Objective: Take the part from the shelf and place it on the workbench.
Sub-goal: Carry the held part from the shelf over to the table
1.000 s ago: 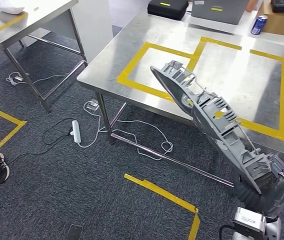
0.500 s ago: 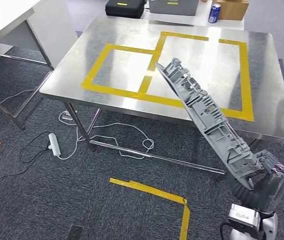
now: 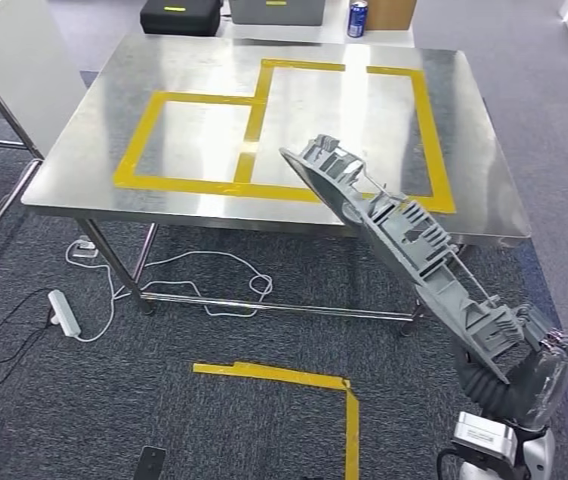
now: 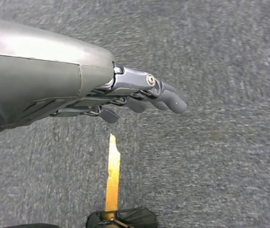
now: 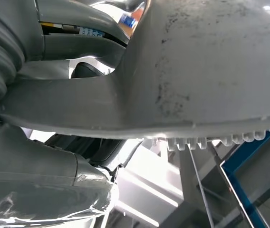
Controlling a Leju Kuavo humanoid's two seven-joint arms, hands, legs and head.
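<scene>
The part [image 3: 405,245] is a long grey ribbed plastic casting, held at a slant in the head view with its far tip over the near edge of the workbench [image 3: 190,60]. My right hand [image 3: 526,365], wrapped in clear plastic, grips its lower end at the bottom right. In the right wrist view the part's smooth underside [image 5: 205,66] runs across the picture, with my right hand [image 5: 54,118] clasped around it. My left hand [image 4: 140,97] hangs over the carpet with its fingers stretched out and nothing in them.
The workbench is steel with two squares of yellow tape [image 3: 190,185]. A black case [image 3: 175,15], a grey box and a blue can [image 3: 356,18] stand at its far edge. Cables and a power strip [image 3: 64,312] lie underneath. Yellow tape [image 3: 281,376] marks the carpet.
The camera has swung, so the workbench now lies more squarely ahead and the second table at the left has slid nearly out of view. The part stays gripped by my right hand.
</scene>
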